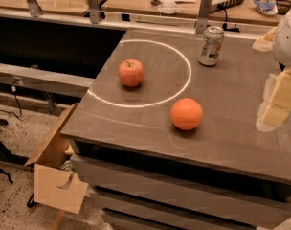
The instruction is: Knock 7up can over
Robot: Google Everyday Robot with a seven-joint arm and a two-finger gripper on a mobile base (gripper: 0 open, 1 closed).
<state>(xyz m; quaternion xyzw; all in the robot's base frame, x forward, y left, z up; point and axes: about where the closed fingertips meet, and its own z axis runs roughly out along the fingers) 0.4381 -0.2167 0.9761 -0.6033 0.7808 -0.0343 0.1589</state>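
The 7up can (211, 45) stands upright near the far edge of the grey table (136, 123), just outside a white circle marked on the top. It is silver-white with green and red marks and a shiny lid. My gripper (274, 102), pale yellow on a white arm, hangs over the table's right side. It is to the right of the can, nearer the front, and well apart from it.
A red apple (131, 73) sits inside the white circle (184, 80). An orange (186, 113) sits in front of the circle, between the can and the table's front edge. An open cardboard box (54, 171) stands on the floor at the left. Metal posts (203, 13) line the far edge.
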